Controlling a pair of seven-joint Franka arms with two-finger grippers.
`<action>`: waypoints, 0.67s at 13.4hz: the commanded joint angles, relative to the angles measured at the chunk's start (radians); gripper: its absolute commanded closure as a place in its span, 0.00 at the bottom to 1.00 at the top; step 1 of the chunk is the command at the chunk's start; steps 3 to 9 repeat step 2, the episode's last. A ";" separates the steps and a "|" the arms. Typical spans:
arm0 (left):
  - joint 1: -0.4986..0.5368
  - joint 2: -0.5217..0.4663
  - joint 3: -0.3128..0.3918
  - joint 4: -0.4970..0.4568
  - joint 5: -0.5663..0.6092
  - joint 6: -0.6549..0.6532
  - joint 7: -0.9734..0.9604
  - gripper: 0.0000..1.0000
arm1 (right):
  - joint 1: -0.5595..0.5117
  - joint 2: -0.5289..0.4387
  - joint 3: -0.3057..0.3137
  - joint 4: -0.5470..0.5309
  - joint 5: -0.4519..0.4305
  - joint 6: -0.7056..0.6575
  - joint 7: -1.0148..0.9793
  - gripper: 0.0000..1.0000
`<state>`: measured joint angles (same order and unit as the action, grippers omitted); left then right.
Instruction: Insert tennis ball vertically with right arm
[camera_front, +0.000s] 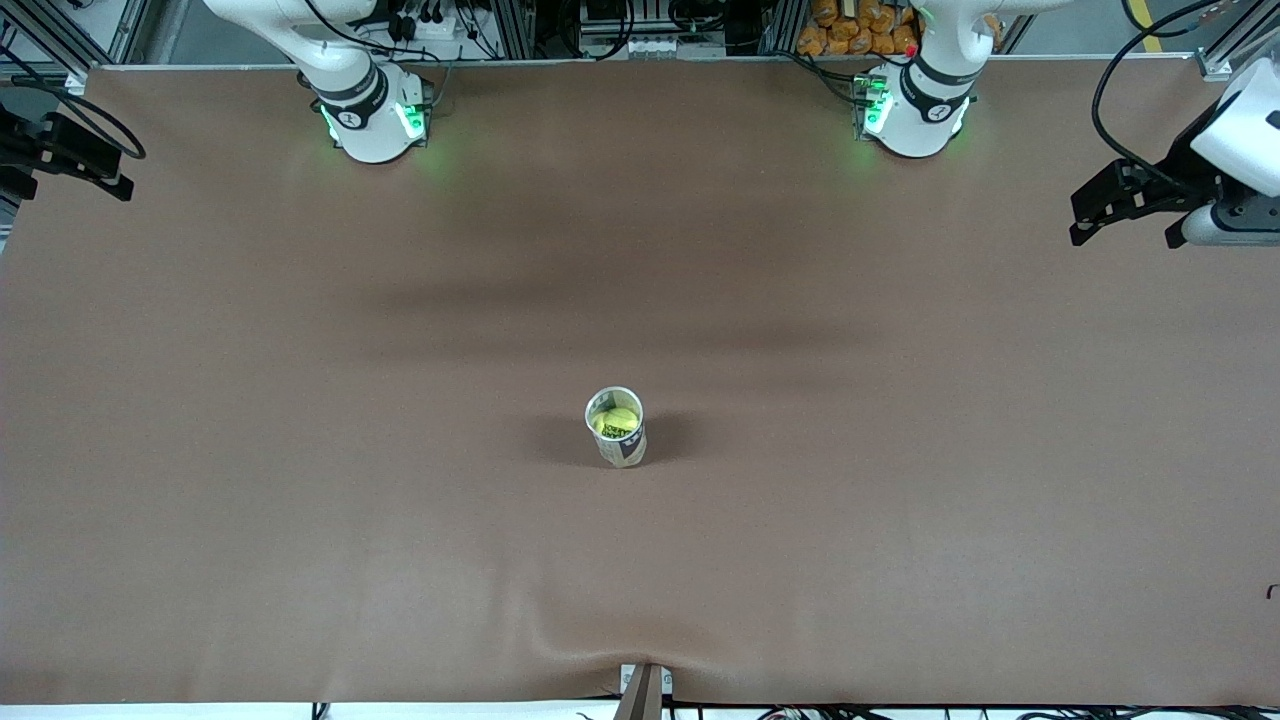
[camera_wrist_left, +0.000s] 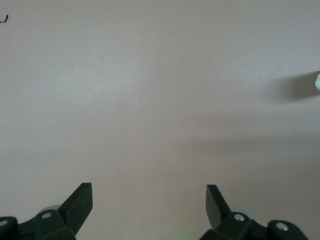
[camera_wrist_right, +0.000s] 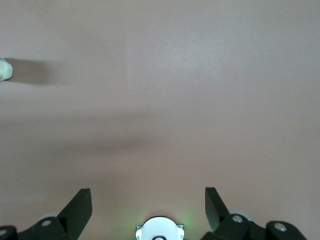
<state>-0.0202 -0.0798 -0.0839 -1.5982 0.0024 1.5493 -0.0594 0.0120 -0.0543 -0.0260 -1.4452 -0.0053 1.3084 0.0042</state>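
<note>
tennis ball (camera_front: 617, 422) in upright can (camera_front: 617, 428) | left gripper (camera_wrist_left: 149, 205), right gripper (camera_wrist_right: 148, 207): jaws wide, empty

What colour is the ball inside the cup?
Yellow-green; the tennis ball shows best in the front view.

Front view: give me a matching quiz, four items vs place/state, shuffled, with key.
1. tennis ball
2. cup
3. left end effector
4. right end effector

A. upright mid-table
B. open, at the right arm's end of the table
C. inside the cup
D. open, at the left arm's end of the table

Pairs: 1-C, 2-A, 3-D, 4-B
</note>
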 joint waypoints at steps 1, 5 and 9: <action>-0.017 -0.008 0.018 0.023 -0.012 -0.035 -0.005 0.00 | -0.017 -0.024 0.011 -0.023 0.004 -0.001 -0.012 0.00; -0.017 -0.008 0.018 0.023 -0.010 -0.035 -0.005 0.00 | -0.017 -0.024 0.011 -0.023 0.004 -0.001 -0.012 0.00; -0.017 -0.008 0.018 0.023 -0.010 -0.035 -0.005 0.00 | -0.017 -0.024 0.011 -0.023 0.004 -0.001 -0.012 0.00</action>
